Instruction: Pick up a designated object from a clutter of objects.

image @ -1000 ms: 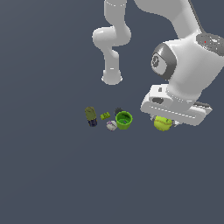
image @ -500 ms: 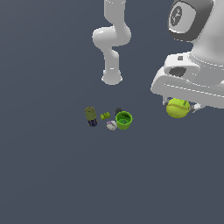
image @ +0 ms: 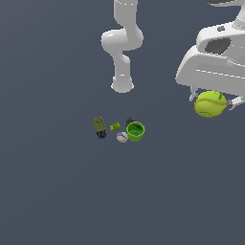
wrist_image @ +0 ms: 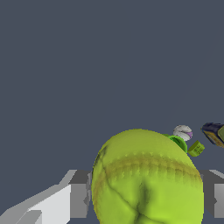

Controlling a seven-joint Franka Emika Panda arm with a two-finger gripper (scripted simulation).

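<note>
Tennis ball [image: 210, 104] is held in the gripper [image: 213, 102], high above the grey floor [image: 57, 191] and well apart from the other items, at the exterior view's right. It is yellow-green with a darker, brownish curved seam.

Going from left to right in the exterior view, first comes the olive-and-dark bottle [image: 99, 127], which lies on the floor. Just beside it is the small green brick [image: 115, 127]. Next is the whitish-grey ball [image: 121, 137], and it sits close against the bright green cup [image: 135, 131]. A dark round piece [image: 129, 121] is just behind the cup. The cup stands upright with the opening up. Behind this group the white base of the arm [image: 122, 85] stands on the floor. Far to the right is the large white hand of the arm, with the tennis ball under it.

The fingers [image: 234, 102] are clamped on the ball, one on each side; only the tips show past the ball.

In the wrist view the tennis ball [wrist_image: 146, 179] fills the near part of the picture between the grey finger pads [wrist_image: 78, 199]. Far behind it the whitish-grey ball [wrist_image: 182, 132], the rim of the green cup [wrist_image: 179, 143], the brick [wrist_image: 196, 149] and the end of the bottle [wrist_image: 215, 133] are seen small.
</note>
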